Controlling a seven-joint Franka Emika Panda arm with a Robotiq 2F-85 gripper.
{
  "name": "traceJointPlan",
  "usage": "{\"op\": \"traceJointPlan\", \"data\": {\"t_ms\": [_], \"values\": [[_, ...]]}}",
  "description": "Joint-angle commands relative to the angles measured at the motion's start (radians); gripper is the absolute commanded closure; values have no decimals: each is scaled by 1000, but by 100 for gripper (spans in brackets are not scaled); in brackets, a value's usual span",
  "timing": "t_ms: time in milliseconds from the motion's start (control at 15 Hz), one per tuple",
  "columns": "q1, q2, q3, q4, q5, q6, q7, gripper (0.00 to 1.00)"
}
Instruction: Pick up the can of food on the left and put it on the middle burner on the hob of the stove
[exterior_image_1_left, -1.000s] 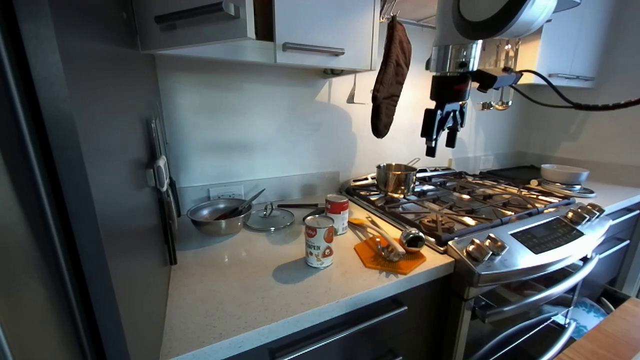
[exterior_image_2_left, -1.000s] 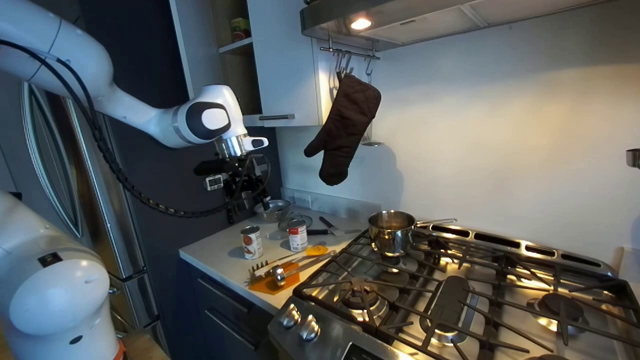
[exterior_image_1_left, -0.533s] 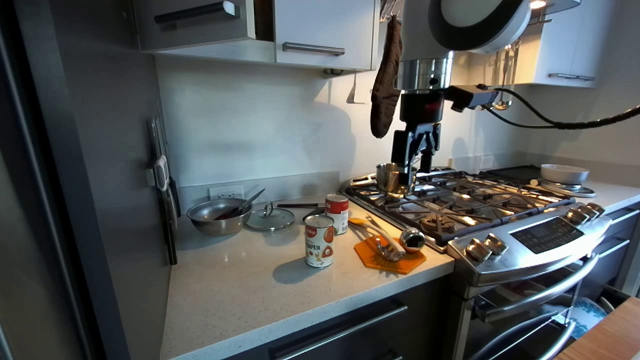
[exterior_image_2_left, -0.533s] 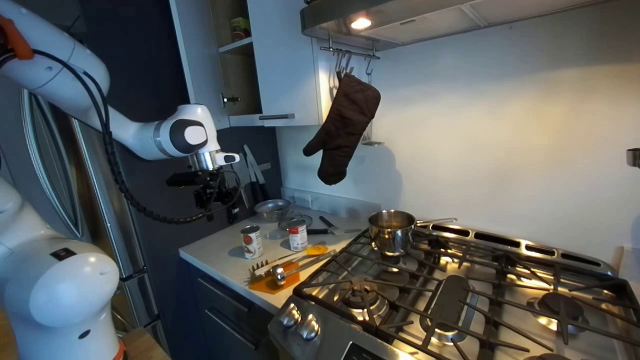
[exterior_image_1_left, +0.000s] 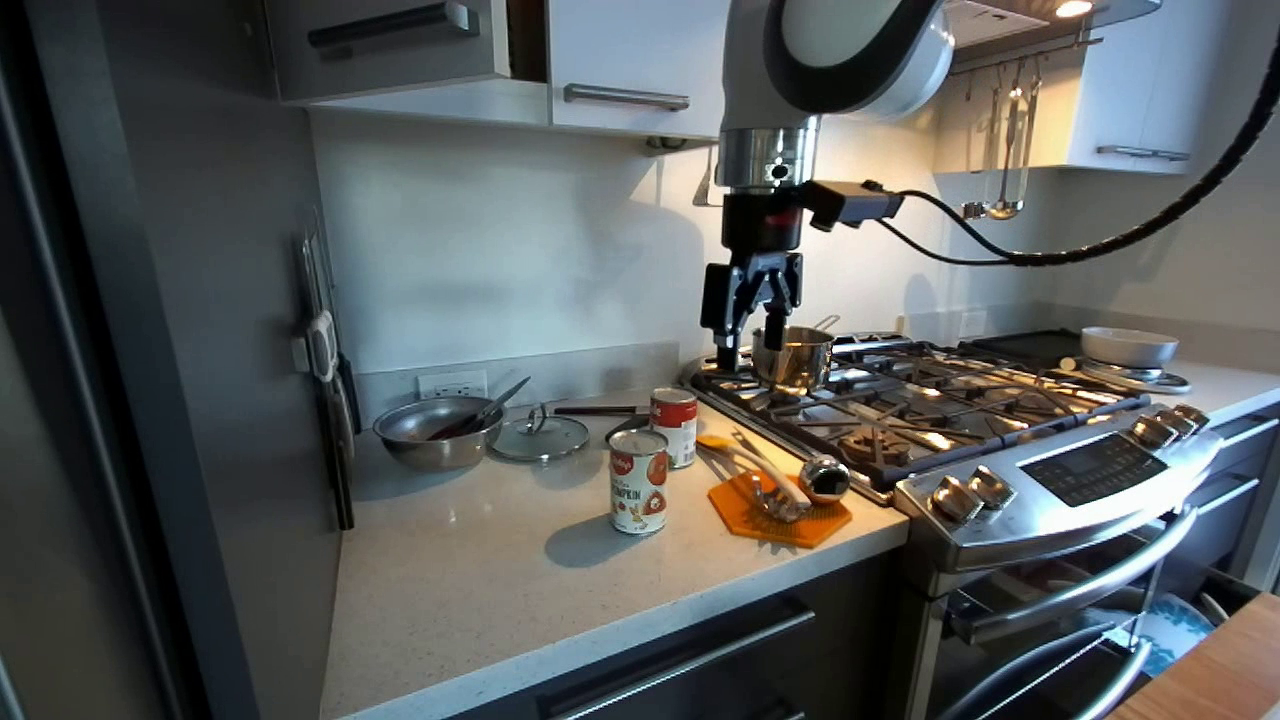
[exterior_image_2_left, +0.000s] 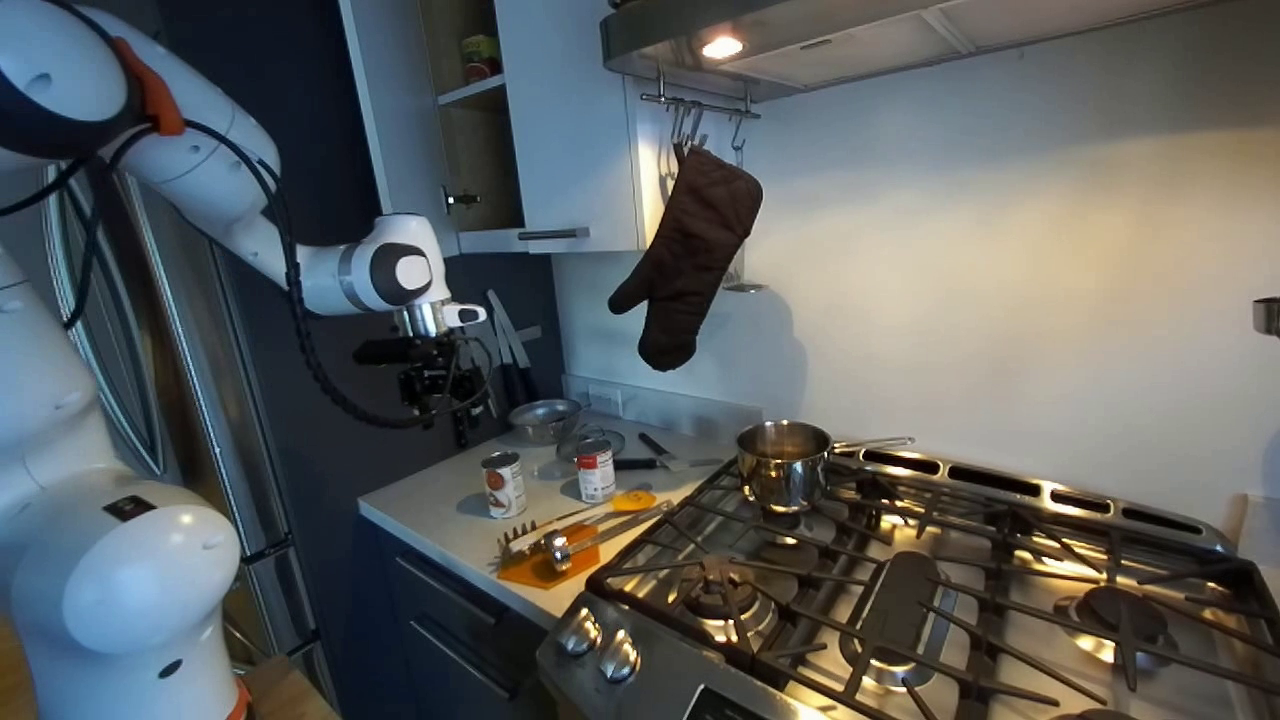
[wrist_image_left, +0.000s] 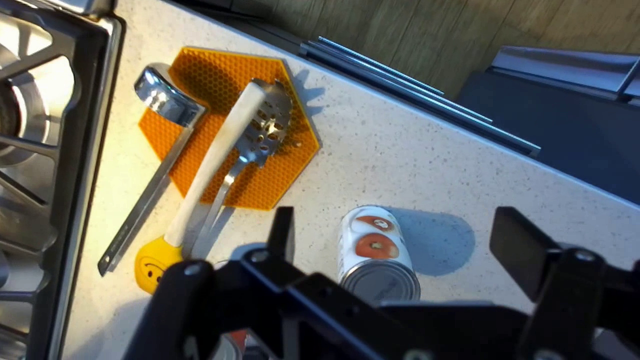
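Can of food (exterior_image_1_left: 638, 485): it is standing upright on the desk (exterior_image_1_left: 470, 590), apart from the hob (exterior_image_1_left: 985, 415); a red-and-white can (exterior_image_2_left: 595, 472) is standing near it, and in an exterior view a gap is showing between the two.
Hand (exterior_image_1_left: 751, 345): it is hovering above the desk, released, its fingers (wrist_image_left: 517, 245) standing wide apart.
Wrist view: it is looking down past the fingers, with the can of food appearing lower down, in line with the gap between them; it alone is bringing out clearly the honeycomb cells of an orange mat (wrist_image_left: 272, 180) and the smiling face on a yellow utensil head (wrist_image_left: 155, 262).
Exterior views: the brown oven mitt (exterior_image_2_left: 690, 260) is hanging whole in an exterior view, where the oblong shape of the middle burner (exterior_image_2_left: 903, 600) is also showing; only in an exterior view is a white bowl (exterior_image_1_left: 1130, 347) appearing, beyond the hob.
Label (wrist_image_left: 377, 245): it is showing whitish with red-orange pumpkin pictures; the letters (exterior_image_1_left: 630, 495) "UMPKIN" are standing out in an exterior view.
Lid (wrist_image_left: 382, 282): it is facing up, grey and round inside a bright metal rim, a shadow (wrist_image_left: 440, 242) spreading over the desk beside the can.
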Motion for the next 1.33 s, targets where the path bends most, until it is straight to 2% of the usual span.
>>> {"op": "traceJointPlan", "data": {"t_ms": [0, 200, 600, 1267], "values": [[4, 32, -4, 28, -1, 5, 1, 0], [5, 101, -5, 74, -2, 23, 0, 0], [5, 112, -5, 85, -2, 24, 0, 0], [3, 348, -16, 212, 23, 165, 6, 0]]}}
